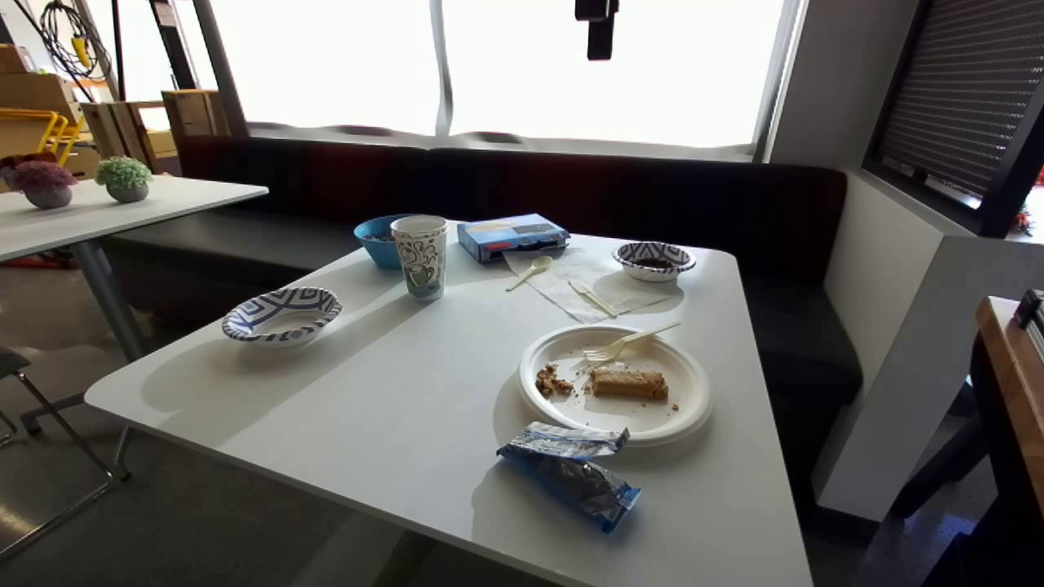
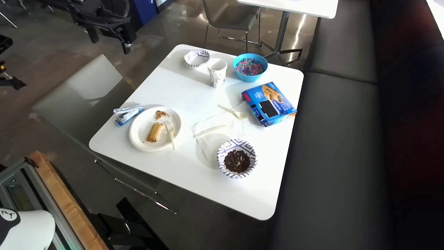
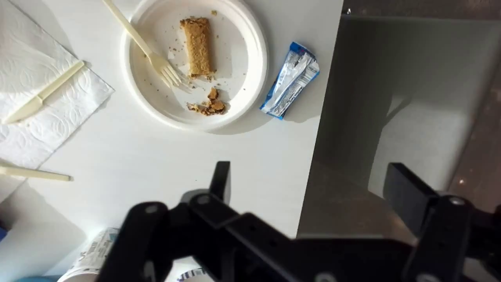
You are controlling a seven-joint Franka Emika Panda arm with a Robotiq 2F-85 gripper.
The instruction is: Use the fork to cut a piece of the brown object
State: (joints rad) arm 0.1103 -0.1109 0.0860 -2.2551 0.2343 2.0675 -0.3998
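Note:
A white plate (image 3: 254, 58) holds the brown object (image 3: 198, 47), a tan oblong bar with crumbled bits (image 3: 213, 105) near one end. The pale fork (image 3: 158, 62) rests tines-down-plate beside the bar, its handle reaching over the rim; in both exterior views the fork (image 1: 621, 346) (image 2: 170, 130) lies the same way. My gripper (image 3: 310, 166) is open, nothing between its fingers, and well apart from plate and fork. In an exterior view the gripper (image 2: 110, 45) hangs high near the top left, off the table's side.
A blue wrapper (image 3: 291, 80) lies by the plate near the table edge. A pale knife (image 2: 210, 130) and spoon (image 2: 239, 114) lie around a napkin. A patterned cup (image 1: 422, 265), blue box (image 2: 269, 104), blue bowl (image 2: 247, 77) and two patterned bowls (image 1: 281, 322) also stand on the table.

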